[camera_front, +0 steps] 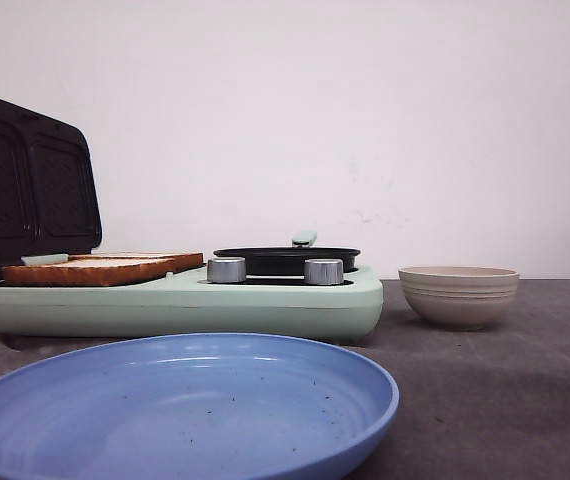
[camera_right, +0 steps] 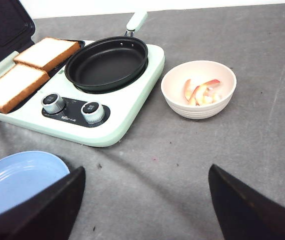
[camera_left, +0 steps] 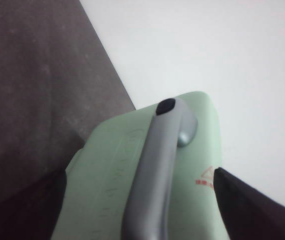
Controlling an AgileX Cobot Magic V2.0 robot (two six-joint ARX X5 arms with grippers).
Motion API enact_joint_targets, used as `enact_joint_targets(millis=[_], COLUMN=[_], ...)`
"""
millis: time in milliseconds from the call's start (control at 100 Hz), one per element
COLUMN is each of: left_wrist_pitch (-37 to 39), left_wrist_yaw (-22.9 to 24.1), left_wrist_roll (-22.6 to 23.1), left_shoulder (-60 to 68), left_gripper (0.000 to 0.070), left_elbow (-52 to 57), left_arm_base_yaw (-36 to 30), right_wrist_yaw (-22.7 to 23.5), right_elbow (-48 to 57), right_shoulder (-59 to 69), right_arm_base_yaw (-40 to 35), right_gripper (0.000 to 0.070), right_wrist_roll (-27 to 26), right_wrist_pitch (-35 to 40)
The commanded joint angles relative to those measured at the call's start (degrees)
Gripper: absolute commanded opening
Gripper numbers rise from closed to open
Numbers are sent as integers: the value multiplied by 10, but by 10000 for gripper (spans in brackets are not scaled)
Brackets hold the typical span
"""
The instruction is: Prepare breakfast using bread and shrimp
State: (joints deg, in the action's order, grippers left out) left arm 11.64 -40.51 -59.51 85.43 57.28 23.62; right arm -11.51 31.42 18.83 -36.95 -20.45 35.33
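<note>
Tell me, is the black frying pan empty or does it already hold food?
Empty. The right wrist view shows the black pan with a bare bottom; the shrimp lie in the bowl beside the cooker.

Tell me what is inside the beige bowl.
The bowl holds the shrimp, a few orange-and-white pieces. The front view shows only its outer wall, and what lies under the pieces is covered.

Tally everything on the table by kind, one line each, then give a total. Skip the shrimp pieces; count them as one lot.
Bread slices: 2
Breakfast maker: 1
Frying pan: 1
Knobs: 2
Bowl: 1
Shrimp lot: 1
Blue plate: 1
Total: 9
</note>
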Motion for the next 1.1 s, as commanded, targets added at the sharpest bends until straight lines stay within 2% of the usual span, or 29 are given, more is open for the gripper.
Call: enact_joint_targets(millis=[0, 80, 400, 500, 620, 670, 740, 850, 960, 1090], left_wrist_pitch=[9, 9, 9, 9, 8, 8, 8, 5, -1, -3], left_wrist_yaw=[-5, -4, -3, 0, 0, 1, 1, 1, 1, 0], left_wrist_roll=[-10, -7, 8, 14, 14, 14, 18, 21, 34, 50], left_shoulder=[9, 11, 12, 12, 12, 12, 12, 12, 12, 12], left_gripper=[501, 467, 463, 383, 370, 331, 216, 99, 11, 4], left_elbow=[9, 9, 9, 9, 9, 9, 9, 9, 9, 9], left_arm_base_yaw=[3, 3, -15, -19, -19, -19, -19, -20, -21, -23], right_wrist_yaw=[-1, -2, -6, -5, -5, -5, -5, -5, -5, -5], right_elbow=[0, 0, 0, 0, 0, 0, 0, 0, 0, 0], right_shoulder=[2, 2, 2, 2, 2, 2, 2, 2, 2, 2], right_arm_base_yaw=[-4, -4, -4, -4, -4, -4, -4, -4, -4, -4], right_gripper=[476, 476, 476, 476, 476, 476, 476, 476, 476, 476], right_wrist_roll=[-6, -6, -6, -6, -6, -6, -6, -6, -6, -6], right_wrist_pitch=[-5, -5, -5, -5, -5, -5, -5, -5, -5, -5])
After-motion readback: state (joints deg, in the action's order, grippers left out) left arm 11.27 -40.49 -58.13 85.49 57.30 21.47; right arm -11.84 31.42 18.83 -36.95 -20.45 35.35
